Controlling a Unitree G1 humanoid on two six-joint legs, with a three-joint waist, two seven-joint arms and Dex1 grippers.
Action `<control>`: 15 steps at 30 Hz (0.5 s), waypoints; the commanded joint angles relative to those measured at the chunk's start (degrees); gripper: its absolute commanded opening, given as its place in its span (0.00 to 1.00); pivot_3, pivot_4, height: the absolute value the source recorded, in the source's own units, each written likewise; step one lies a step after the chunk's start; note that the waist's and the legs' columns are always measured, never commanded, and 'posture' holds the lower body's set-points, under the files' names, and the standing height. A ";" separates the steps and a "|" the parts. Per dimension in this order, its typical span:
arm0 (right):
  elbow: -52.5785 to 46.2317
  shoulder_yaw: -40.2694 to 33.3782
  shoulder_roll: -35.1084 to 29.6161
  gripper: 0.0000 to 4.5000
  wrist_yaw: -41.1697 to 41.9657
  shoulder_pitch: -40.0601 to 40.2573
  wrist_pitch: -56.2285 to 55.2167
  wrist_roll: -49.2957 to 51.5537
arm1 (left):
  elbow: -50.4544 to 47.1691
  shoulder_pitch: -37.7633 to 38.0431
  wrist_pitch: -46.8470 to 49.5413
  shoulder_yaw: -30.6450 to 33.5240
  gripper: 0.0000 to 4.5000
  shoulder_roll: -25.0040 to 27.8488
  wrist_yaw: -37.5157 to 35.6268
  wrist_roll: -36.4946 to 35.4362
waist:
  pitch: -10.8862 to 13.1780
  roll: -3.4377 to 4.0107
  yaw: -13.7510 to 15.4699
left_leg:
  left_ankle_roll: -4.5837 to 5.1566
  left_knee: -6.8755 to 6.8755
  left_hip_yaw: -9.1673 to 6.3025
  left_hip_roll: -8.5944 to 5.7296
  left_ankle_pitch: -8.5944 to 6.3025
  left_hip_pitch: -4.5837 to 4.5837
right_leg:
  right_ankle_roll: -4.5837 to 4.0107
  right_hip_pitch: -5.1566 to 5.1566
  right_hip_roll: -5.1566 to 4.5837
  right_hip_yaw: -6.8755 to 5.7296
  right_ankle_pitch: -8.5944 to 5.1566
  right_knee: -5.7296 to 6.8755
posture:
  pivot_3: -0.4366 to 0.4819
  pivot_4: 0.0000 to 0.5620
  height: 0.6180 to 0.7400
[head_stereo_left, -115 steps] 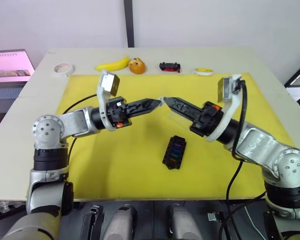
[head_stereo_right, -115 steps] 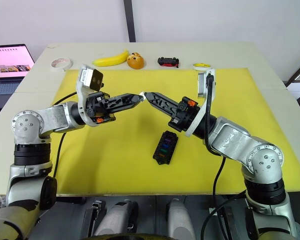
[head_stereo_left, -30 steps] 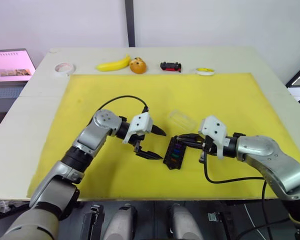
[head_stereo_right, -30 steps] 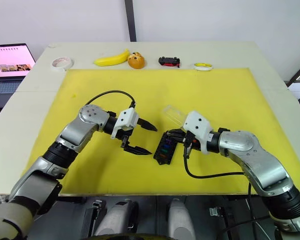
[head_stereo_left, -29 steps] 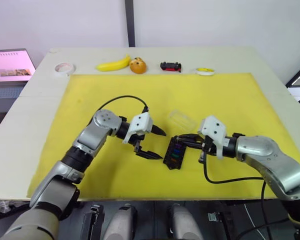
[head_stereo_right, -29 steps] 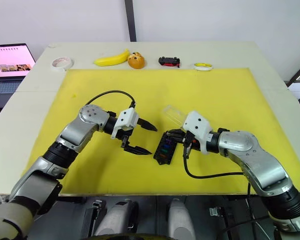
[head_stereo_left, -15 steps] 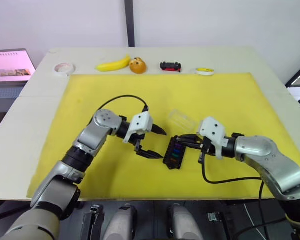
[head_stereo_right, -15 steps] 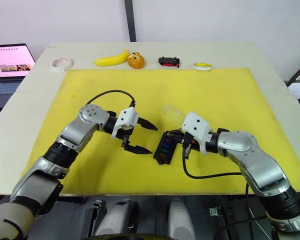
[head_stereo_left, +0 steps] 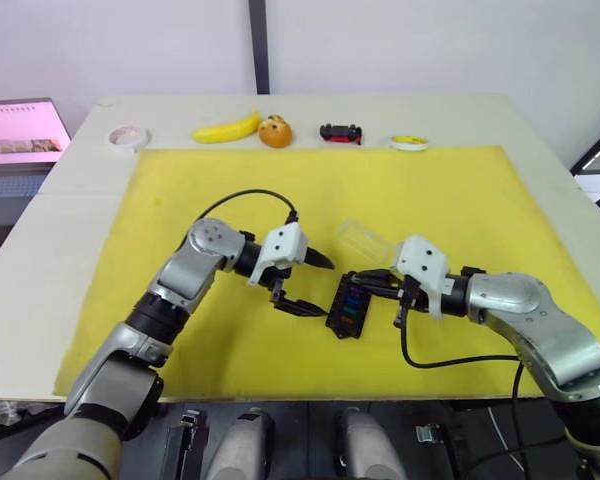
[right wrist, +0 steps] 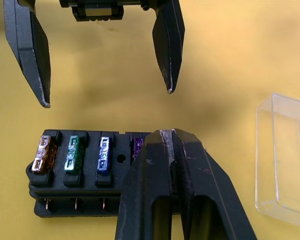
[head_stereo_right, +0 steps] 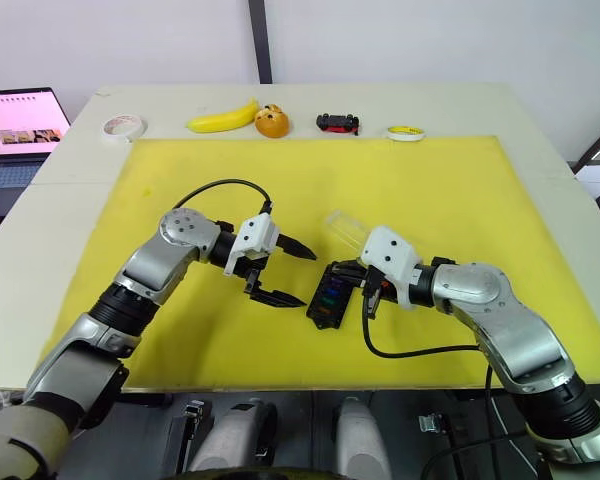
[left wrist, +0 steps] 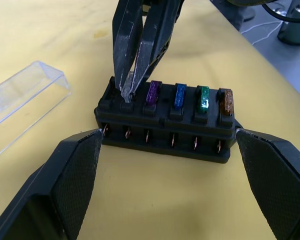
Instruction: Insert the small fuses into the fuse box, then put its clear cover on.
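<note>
The black fuse box [head_stereo_left: 349, 305] lies on the yellow mat [head_stereo_left: 180, 200]. Purple [left wrist: 152, 92], blue [left wrist: 180, 95], green [left wrist: 204, 97] and orange [left wrist: 226, 101] small fuses stand in one row of its slots. My right gripper [left wrist: 127, 92] is shut, its tips pressed down on the slot beside the purple fuse; what is under them is hidden. My left gripper [head_stereo_left: 312, 285] is open just left of the box, one finger to each side of its end, holding nothing. The clear cover [head_stereo_left: 365, 240] lies on the mat just behind the box.
Along the table's far edge lie a tape roll [head_stereo_left: 127, 136], a banana [head_stereo_left: 226, 128], a small orange toy [head_stereo_left: 274, 131], a black-and-red toy car [head_stereo_left: 340, 132] and a yellow roll [head_stereo_left: 409, 142]. A laptop [head_stereo_left: 20, 132] stands off the table's left side.
Since the oldest frames both arms have come down from mid-air to the fuse box, and the cover now lies on the mat. Over the last second the right arm edged slightly left.
</note>
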 commanded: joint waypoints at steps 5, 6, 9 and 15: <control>-0.43 -0.38 1.00 0.00 0.23 0.32 -1.56 -1.25 | -0.93 -1.51 -0.35 1.18 0.99 -0.20 0.15 0.31 | 0.00 0.00 0.00 | -0.01 0.01 0.00 0.00 0.01 0.01 | 0.00 0.00 0.00 0.00 0.00 0.02 | 0.48 0.27 1.00; -0.44 -0.41 1.14 0.00 0.21 0.34 -1.60 -1.35 | -0.87 -1.53 -0.38 1.18 0.99 -0.20 0.17 0.37 | 0.00 0.00 0.00 | -0.01 0.02 0.00 0.00 0.01 0.00 | 0.00 0.00 0.00 0.00 0.00 0.03 | 0.48 0.27 1.00; -0.41 -0.53 1.55 0.00 0.24 0.58 -1.80 -1.70 | -0.89 -1.60 -0.32 1.18 0.99 -0.19 0.19 0.38 | 0.00 0.00 -0.01 | -0.01 0.02 0.00 0.00 0.01 0.01 | 0.00 0.00 0.00 0.00 0.00 0.04 | 0.48 0.27 1.00; 0.15 -0.55 2.24 0.00 0.28 1.27 -3.07 -2.74 | -0.93 -1.82 -0.06 1.24 0.99 -0.14 0.13 0.26 | 0.00 0.00 -0.06 | -0.01 0.02 0.01 -0.01 0.01 0.04 | 0.00 -0.01 0.00 0.02 0.00 0.13 | 0.48 0.27 1.00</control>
